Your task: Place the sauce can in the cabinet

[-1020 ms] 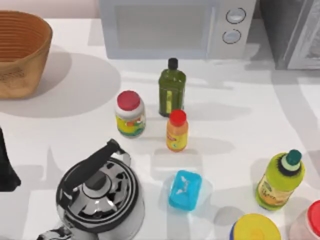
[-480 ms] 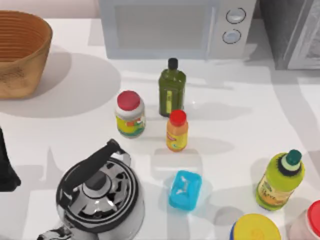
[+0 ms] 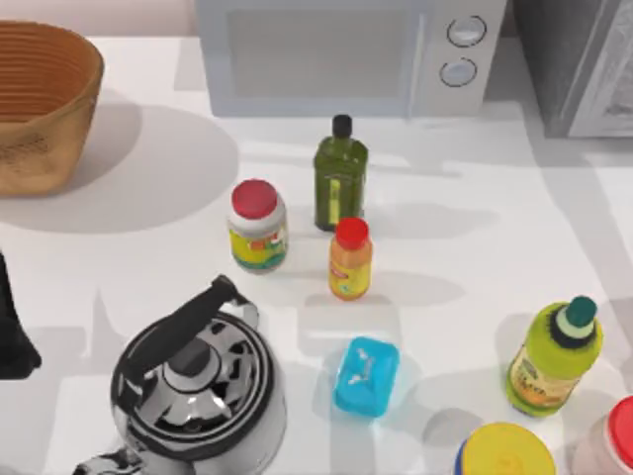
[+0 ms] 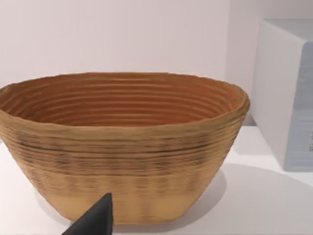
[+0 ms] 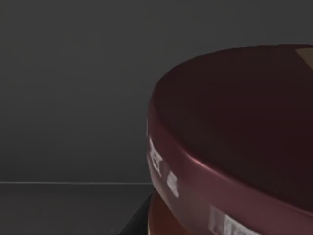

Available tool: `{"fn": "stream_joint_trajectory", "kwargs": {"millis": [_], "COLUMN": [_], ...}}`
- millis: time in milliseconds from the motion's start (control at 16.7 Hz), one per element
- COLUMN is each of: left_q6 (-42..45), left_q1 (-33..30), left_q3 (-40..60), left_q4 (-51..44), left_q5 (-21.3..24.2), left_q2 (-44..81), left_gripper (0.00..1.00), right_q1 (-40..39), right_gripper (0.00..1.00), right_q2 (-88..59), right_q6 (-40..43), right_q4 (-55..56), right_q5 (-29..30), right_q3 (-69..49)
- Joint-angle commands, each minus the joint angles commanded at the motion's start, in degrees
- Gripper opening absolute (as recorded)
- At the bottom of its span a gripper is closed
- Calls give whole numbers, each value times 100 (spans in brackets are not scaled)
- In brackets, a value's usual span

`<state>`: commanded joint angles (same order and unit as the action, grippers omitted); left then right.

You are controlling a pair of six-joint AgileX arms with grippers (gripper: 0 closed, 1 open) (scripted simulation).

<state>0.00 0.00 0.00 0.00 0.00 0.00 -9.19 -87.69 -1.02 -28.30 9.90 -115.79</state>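
Close before right wrist camera, sauce can (image 5: 234, 142) against dark grey cabinet wall; right hand's grip cannot be told. Left arm parked by basket (image 4: 122, 147). Risk: can tipping if released unseated.

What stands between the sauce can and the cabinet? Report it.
Nothing visible. The right wrist view shows the sauce can close up, with plain dark grey surface beyond it and nothing between. The cabinet stands at the top view's upper right.

sauce can (image 5: 234, 147) rim lettering unreadable, bottle labels illegible
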Motion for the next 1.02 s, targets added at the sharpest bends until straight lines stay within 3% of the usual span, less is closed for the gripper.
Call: {"fn": "stream_joint_trajectory", "kwargs": {"millis": [660,1020], "left_q6": [0,0], "left_q1": [0,0], "left_q3": [0,0], "left_q4": [0,0], "left_q5": [0,0], "left_q2": [0,0], "left_gripper": [100,100], "right_q1": [280,329], "right_gripper": [0,0], "right_q2": [-1782,-1935], "right_q6": [2,2], "right_q4": [245,306], "right_q5": [-256,-299], "right_q3": [-1453,-1607]}}
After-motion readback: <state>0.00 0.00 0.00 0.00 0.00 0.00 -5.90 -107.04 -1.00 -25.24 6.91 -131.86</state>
